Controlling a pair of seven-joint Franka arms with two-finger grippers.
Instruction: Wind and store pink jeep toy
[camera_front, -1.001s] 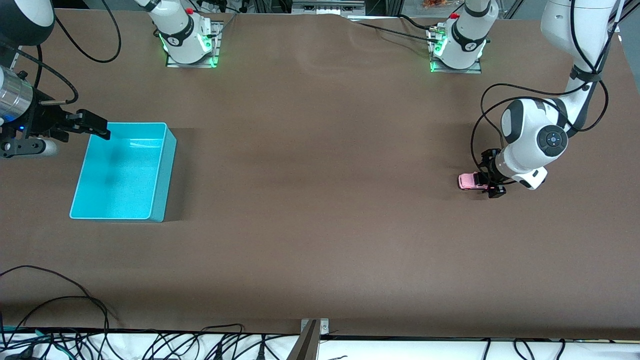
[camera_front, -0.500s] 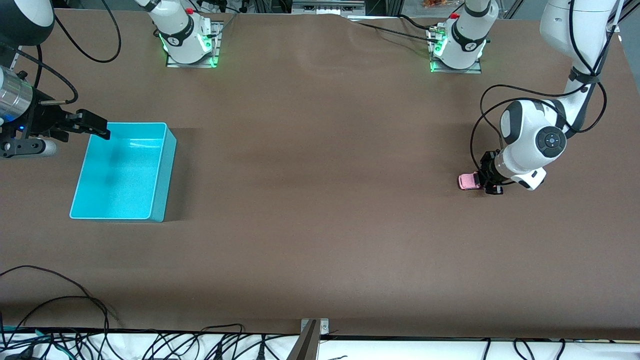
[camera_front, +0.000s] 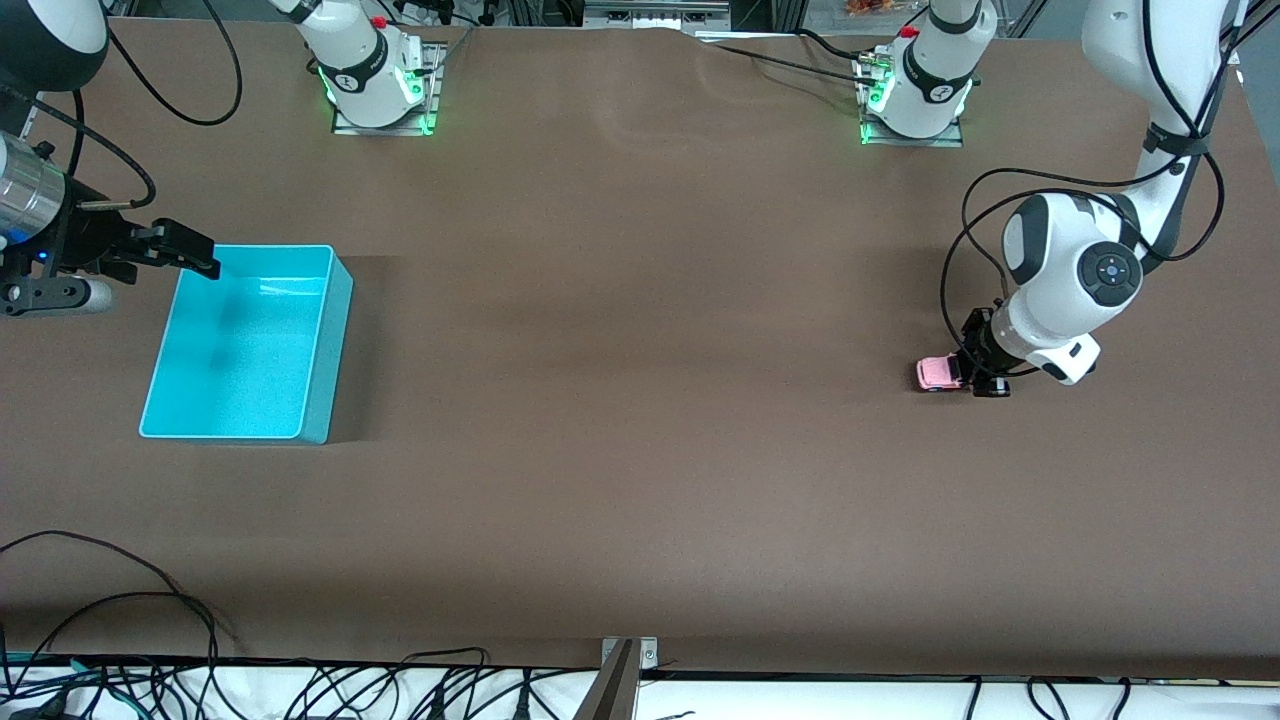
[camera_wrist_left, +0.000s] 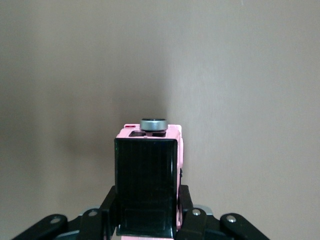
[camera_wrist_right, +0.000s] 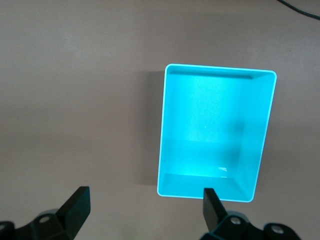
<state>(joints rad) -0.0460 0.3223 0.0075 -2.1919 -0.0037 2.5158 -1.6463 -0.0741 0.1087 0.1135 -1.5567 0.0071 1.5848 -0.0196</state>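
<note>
The pink jeep toy (camera_front: 936, 372) is tiny, with a light pink body and black roof, and is held a little above the table toward the left arm's end. My left gripper (camera_front: 973, 378) is shut on it, fingers pressed against both sides. In the left wrist view the black roof of the jeep (camera_wrist_left: 146, 175) fills the space between the fingers of the left gripper (camera_wrist_left: 146, 222), and a grey ring sits at its end. My right gripper (camera_front: 160, 258) waits, open and empty, above the table beside the turquoise bin (camera_front: 330, 330). In the right wrist view the right gripper (camera_wrist_right: 144, 207) shows wide-open jaws.
The turquoise bin (camera_wrist_right: 162, 130) is empty and stands toward the right arm's end of the brown table. Both arm bases (camera_front: 380, 90) stand along the table edge farthest from the front camera. Cables (camera_front: 300, 685) trail along the edge nearest it.
The left gripper's fingers have shut on the pink jeep toy, and the toy and hand have shifted slightly toward the front camera. The right arm has not moved.
</note>
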